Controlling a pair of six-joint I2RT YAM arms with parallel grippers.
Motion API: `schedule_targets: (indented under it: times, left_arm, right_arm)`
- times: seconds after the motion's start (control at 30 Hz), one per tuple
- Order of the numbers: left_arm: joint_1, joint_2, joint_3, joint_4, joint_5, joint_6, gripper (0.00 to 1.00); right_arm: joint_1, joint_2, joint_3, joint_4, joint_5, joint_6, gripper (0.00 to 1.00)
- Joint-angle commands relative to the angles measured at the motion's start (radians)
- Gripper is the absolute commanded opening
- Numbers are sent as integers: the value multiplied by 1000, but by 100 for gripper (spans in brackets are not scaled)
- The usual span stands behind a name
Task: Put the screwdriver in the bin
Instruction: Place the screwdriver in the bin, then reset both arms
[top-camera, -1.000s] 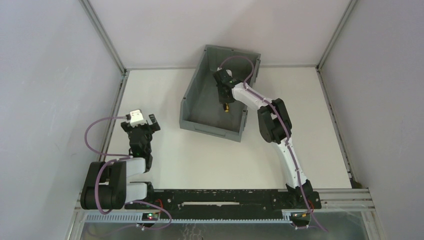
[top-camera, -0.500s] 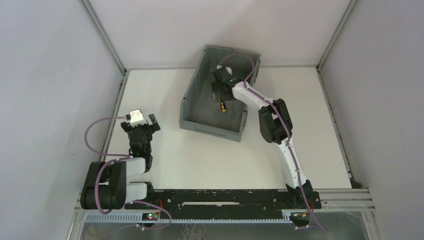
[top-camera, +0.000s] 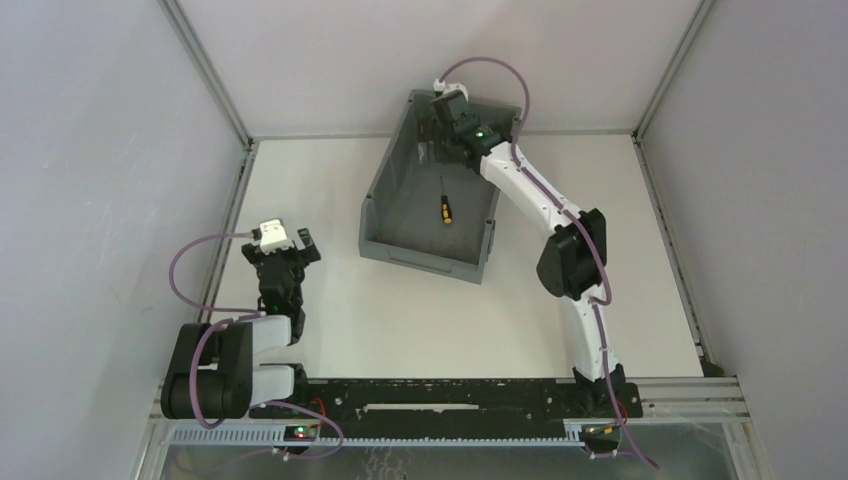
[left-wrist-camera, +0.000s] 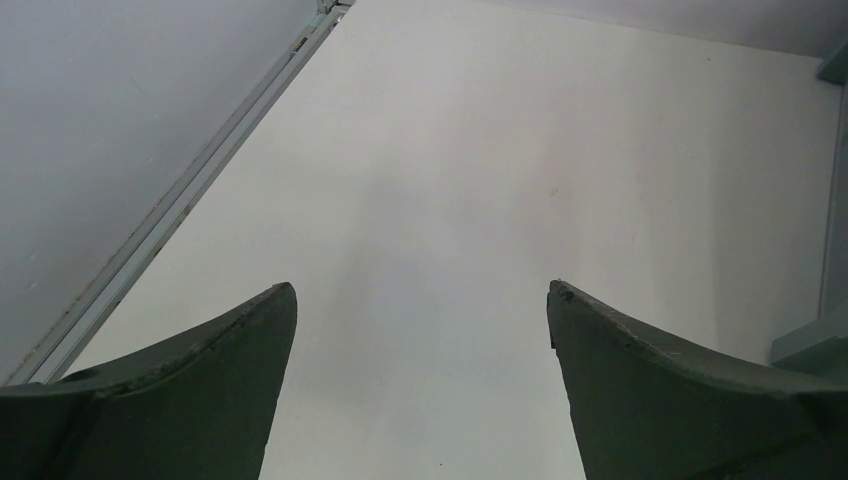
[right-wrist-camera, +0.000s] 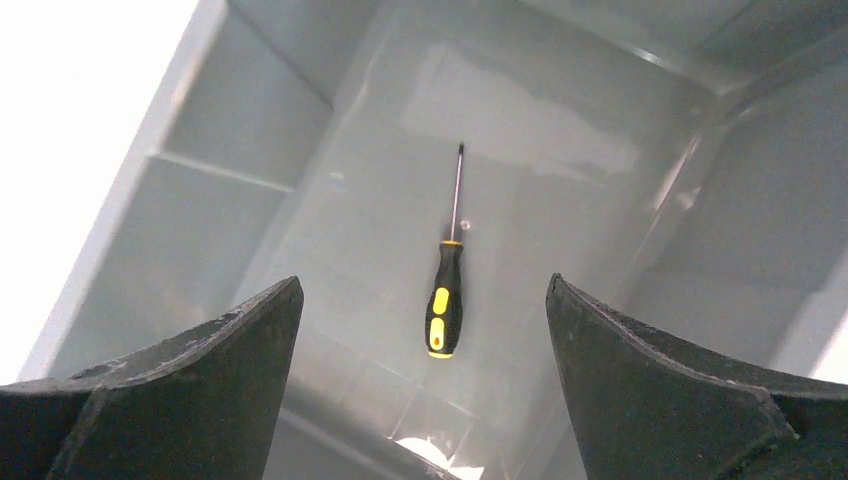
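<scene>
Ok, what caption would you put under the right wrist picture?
The screwdriver lies flat on the bin floor, framed by the open right gripper.

Bright even light, soft shadows; glare on bin (right-wrist-camera: 520, 110) floor; table (right-wrist-camera: 60, 120) blown out, rt wrist cam.

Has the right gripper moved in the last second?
Yes. The right gripper has pulled back from above the middle of the bin to its far wall, open, leaving the screwdriver on the bin floor.
</scene>
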Motion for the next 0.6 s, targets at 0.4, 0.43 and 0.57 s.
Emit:
schedule_targets:
  times: [0.4, 0.43, 0.57]
  left_arm:
    - [-5, -8, 33, 31, -12, 24, 100]
    - [-5, -8, 33, 31, -12, 24, 100]
    - [-5, -8, 33, 31, -13, 24, 100]
  right_arm:
    - [16, -286, 76, -20, 54, -143, 100]
    - [16, -293, 75, -19, 55, -151, 100]
    - [16, -315, 75, -30, 75, -176, 100]
